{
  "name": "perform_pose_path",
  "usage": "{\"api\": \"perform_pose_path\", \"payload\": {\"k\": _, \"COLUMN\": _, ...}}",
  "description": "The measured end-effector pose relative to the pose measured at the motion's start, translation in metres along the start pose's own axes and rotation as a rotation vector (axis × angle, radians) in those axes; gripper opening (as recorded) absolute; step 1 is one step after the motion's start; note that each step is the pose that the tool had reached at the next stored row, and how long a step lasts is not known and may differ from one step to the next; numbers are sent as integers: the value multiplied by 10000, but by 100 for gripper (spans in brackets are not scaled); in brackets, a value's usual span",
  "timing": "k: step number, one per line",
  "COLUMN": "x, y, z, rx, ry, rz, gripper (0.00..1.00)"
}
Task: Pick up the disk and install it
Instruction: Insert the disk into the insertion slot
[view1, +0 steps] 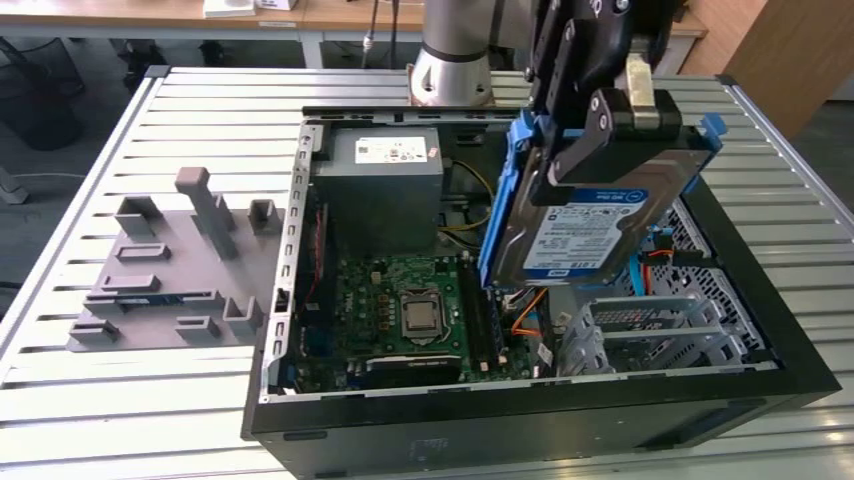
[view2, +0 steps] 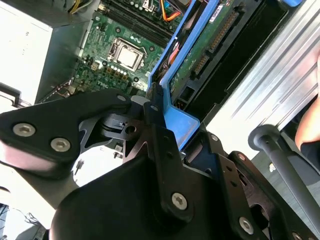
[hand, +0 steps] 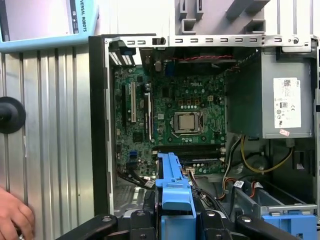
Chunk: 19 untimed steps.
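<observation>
While clamped tight in gripper (view1: 603, 140), hangs over computer case (view1: 534, 420): disk (view1: 587, 225) long axis steeply tilted, low end toward motherboard (view1: 387, 290), label facing near.

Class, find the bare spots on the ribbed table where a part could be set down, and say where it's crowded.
Bare: the table strip nearer the camera than the grey fixture, and the strip beyond it. Crowded: inside the computer case, where the gripper holds the disk tilted over it.

The exterior view looks steeply down over the case (view1: 534, 418) toward the far arm base (view1: 447, 62). Both wrist views peer close past the fingers (view2: 159, 131) into it; all three share the motherboard (hand: 185, 100).
</observation>
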<state>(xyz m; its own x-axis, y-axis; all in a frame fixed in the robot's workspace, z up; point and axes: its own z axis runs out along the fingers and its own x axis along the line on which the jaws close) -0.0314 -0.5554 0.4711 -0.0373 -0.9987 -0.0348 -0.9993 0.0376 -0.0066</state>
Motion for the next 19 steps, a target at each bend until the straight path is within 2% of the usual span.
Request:
{"api": "perform_pose_path", "payload": {"k": 3, "x": 54, "y": -6, "z": 3, "rx": 1, "ry": 4, "rz": 0, "gripper": 36}}
{"api": "perform_pose_path", "payload": {"k": 6, "x": 78, "y": -19, "z": 6, "rx": 1, "ry": 11, "rz": 0, "gripper": 36}}
{"api": "perform_pose_path", "payload": {"k": 9, "x": 82, "y": -82, "z": 8, "rx": 1, "ry": 13, "rz": 0, "gripper": 36}}
{"api": "perform_pose_path", "payload": {"k": 15, "x": 77, "y": -255, "z": 21, "rx": 1, "ry": 12, "rz": 0, "gripper": 36}}
{"api": "perform_pose_path", "payload": {"k": 19, "x": 76, "y": -323, "z": 31, "rx": 1, "ry": 13, "rz": -1, "gripper": 36}}
